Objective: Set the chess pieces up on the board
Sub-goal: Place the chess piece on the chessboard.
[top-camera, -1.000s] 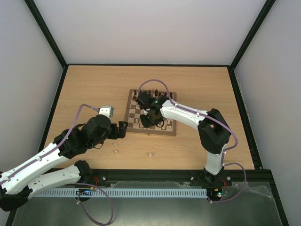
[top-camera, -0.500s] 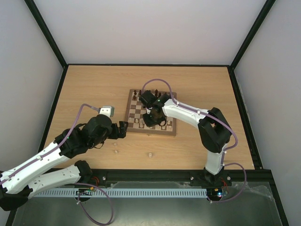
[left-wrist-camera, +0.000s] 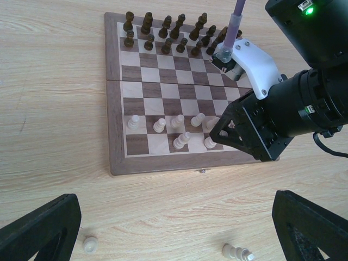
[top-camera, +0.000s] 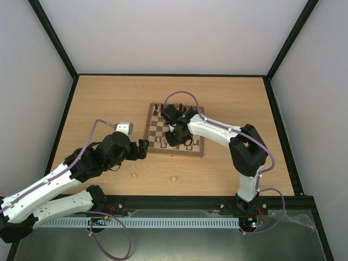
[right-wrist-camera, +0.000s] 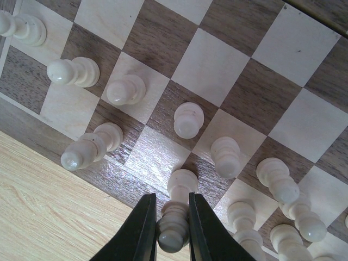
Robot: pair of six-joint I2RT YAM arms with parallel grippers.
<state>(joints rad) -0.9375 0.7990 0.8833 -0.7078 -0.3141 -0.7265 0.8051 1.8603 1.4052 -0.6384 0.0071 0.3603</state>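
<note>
The board [top-camera: 149,128] lies mid-table, with dark pieces [left-wrist-camera: 166,35] along its far rows and several pale chess pieces [left-wrist-camera: 159,125] in its near rows. My right gripper [right-wrist-camera: 170,198] is shut on a pale piece [right-wrist-camera: 174,228]. The piece's base is over a dark square in the nearest row. In the top view this gripper [top-camera: 174,139] hangs over the board's near edge. My left gripper [left-wrist-camera: 174,234] is open over bare table in front of the board [left-wrist-camera: 113,109], nothing between its fingers [left-wrist-camera: 41,231]. Three pale pieces are on the table.
The right arm [top-camera: 217,130] reaches across the board's right half and hides some squares. The three loose pieces [top-camera: 133,175] [top-camera: 173,178] sit between the board and the table's near edge. Black frame rails border the tabletop [top-camera: 109,98].
The right gripper has shifted slightly to the right along the board's near rows with the pale piece still in it. The left arm has barely moved.
</note>
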